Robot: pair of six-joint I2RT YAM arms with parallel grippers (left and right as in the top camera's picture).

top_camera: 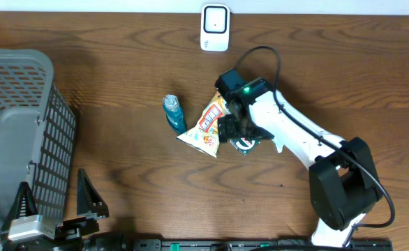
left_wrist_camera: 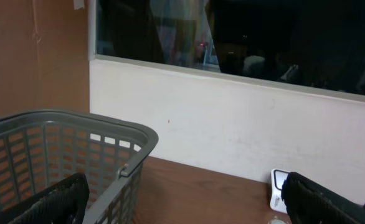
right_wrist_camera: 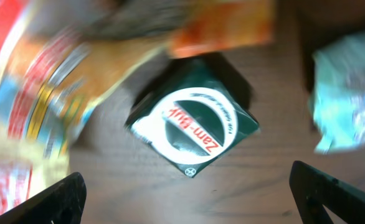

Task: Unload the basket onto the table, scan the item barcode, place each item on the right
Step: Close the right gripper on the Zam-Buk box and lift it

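Overhead: the scanner [top_camera: 214, 28] sits at the table's [top_camera: 330, 63] far edge and the basket [top_camera: 16, 104] at its left edge. Mid-table lie a bottle [top_camera: 174, 113], a bag [top_camera: 208, 125] just right of it, and a box [top_camera: 245, 144] by the bag, under the right gripper [top_camera: 239, 132]. The left gripper [top_camera: 56, 199] is at the near edge beside the basket.

Left wrist: the fingers [left_wrist_camera: 52, 202] are spread wide and empty, with the basket [left_wrist_camera: 64, 134] and scanner [left_wrist_camera: 279, 190] beyond.

Right wrist: the fingers [right_wrist_camera: 52, 202] stand wide apart, gripping nothing. The box [right_wrist_camera: 195, 127] lies flat between them, and the blurred bag [right_wrist_camera: 52, 93] is at its upper left.

Overhead top-down, left wrist faces wall [left_wrist_camera: 232, 130], right wrist downward, close
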